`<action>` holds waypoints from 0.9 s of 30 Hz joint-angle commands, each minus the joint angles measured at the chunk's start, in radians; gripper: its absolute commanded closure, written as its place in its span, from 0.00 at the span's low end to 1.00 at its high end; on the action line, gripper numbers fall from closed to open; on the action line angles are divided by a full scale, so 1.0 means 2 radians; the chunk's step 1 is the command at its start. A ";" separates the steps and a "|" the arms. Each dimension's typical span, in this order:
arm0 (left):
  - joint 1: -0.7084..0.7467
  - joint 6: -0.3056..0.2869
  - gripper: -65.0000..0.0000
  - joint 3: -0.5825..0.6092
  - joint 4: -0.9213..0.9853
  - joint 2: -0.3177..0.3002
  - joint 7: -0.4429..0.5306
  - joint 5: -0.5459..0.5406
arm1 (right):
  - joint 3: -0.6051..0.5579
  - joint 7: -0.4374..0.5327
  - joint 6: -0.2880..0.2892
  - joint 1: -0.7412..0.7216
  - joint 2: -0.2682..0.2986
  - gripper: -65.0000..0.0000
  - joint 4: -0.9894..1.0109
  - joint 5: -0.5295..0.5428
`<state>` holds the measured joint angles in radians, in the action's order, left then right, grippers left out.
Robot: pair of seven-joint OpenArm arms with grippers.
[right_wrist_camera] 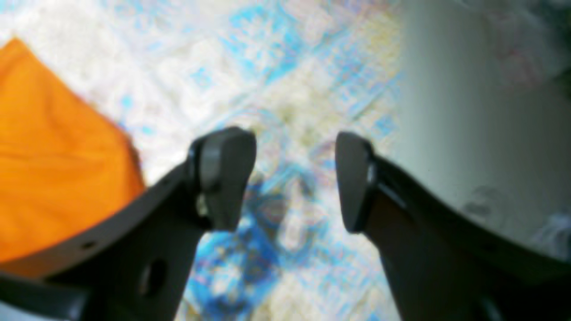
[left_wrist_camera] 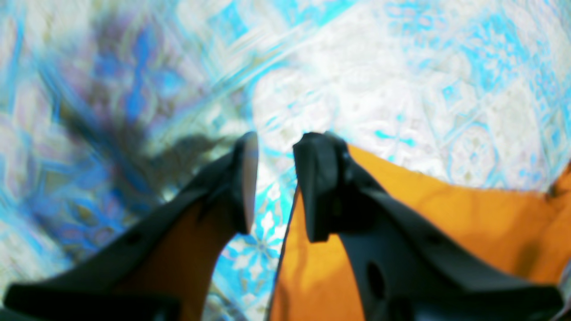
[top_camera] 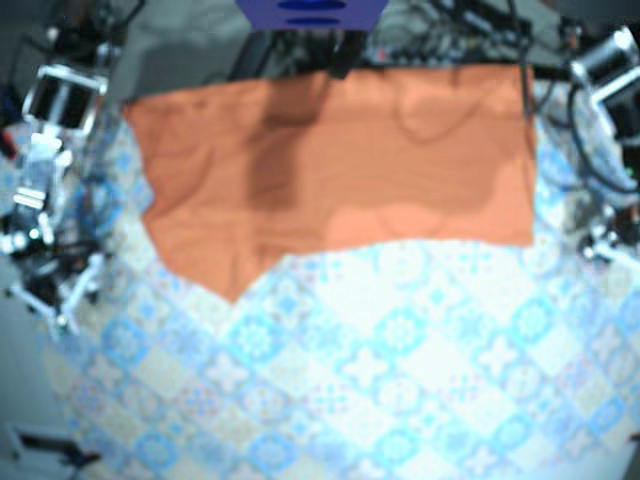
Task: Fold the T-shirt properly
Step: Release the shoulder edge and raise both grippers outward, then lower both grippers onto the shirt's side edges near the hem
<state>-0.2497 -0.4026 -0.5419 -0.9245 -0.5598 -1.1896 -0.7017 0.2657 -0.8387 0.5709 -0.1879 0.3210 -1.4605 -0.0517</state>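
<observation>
Shirt (top_camera: 330,160) lying flat across far side of table (top_camera: 400,400), long axis running left-right. Left fingers (left_wrist_camera: 319,187) spread, hovering over its edge, seemingly nearer; right fingers (right_wrist_camera: 225,174) also spread, hanging just beside opposite edge.

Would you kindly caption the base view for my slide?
Orange T-shirt lying along the top of a blue-patterned tablecloth.

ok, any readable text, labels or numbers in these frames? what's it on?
No text can be read in any view.
shirt: plain orange, no print or tag showing.
tablecloth: tile pattern only, no words.
blue item at the top edge of the base view: two dark marks, too blurred to read.
</observation>
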 commanded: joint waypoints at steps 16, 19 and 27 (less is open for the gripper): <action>-0.090 -0.004 0.43 0.063 0.179 0.042 0.089 -0.007 | -0.001 0.038 -0.004 -0.063 0.012 0.51 0.127 0.041; -0.085 -0.004 0.47 0.063 0.179 0.050 0.095 -0.008 | -0.001 0.038 -0.004 -0.062 0.012 0.51 0.127 0.041; -0.069 -0.004 0.48 0.064 0.180 0.063 0.102 -0.007 | -0.001 0.038 -0.004 -0.062 0.012 0.51 0.127 0.041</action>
<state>-0.3828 -0.4133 -0.4160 -0.5625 -0.4362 -0.9585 -0.7258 0.2619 -0.7822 0.5652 -0.2882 0.3241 -1.1893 0.0200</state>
